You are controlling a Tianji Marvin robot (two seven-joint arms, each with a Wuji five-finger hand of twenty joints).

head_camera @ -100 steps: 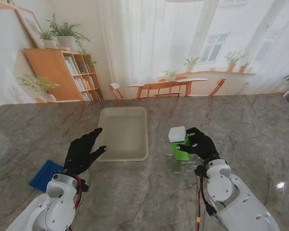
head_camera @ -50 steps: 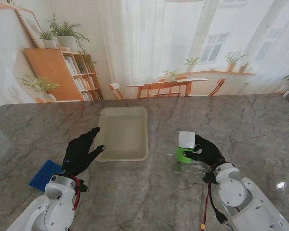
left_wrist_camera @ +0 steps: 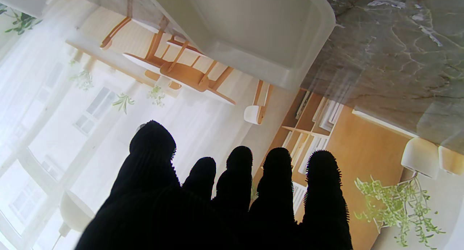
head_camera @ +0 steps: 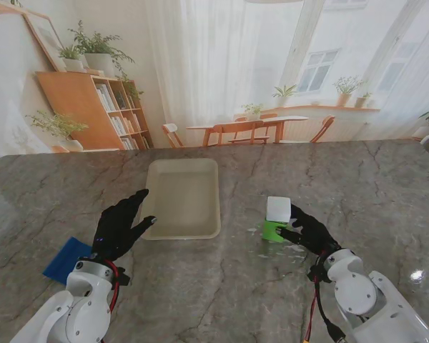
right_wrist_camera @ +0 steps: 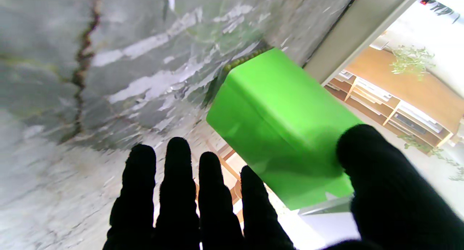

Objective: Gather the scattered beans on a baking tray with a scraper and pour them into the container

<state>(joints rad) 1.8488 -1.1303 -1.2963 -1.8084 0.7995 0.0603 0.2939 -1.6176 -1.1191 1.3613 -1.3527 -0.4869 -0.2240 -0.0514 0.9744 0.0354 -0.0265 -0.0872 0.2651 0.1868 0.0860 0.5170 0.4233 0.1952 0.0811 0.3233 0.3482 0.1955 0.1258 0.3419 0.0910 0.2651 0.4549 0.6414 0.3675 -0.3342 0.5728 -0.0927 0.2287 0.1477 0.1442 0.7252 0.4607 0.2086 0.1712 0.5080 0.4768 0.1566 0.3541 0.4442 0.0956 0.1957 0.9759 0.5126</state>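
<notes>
The pale baking tray lies mid-table, and I can make out no beans in it. My left hand rests open beside the tray's near left corner, fingers spread. In the left wrist view the tray lies just beyond those fingers. The blue scraper lies flat on the table, left of my left wrist. The green container with its white top stands upright right of the tray. My right hand is open just to the right of it, its fingers spread beside the green wall.
The grey marble table stretches wide on both sides. Small pale specks lie on the table near the container.
My right hand carried the container a little to the right, set it down upright and is now opening to let go. The left hand and the tray stayed put.
</notes>
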